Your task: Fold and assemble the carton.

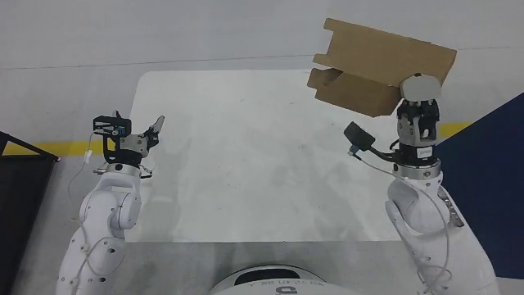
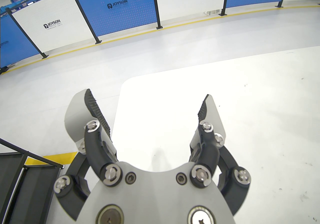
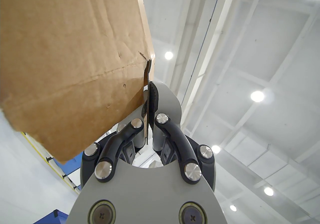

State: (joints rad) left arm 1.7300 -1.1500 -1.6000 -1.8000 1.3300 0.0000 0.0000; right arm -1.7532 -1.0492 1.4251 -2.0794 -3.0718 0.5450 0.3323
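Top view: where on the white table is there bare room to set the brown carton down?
The white table is bare across its middle, between the open left gripper at its left edge and the right gripper. Crowded at the far right corner, where that gripper holds the brown cardboard carton aloft.

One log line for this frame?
right jaws: shut on carton edge, held aloft | left jaws: open, empty, over table edge | carton: unassembled

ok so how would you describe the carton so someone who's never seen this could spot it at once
Start at the white table and go to its far corner on the robot's right. There the right gripper is shut on one edge of the carton, holding it up off the table. It is the only brown cardboard thing here, with one flap bent.
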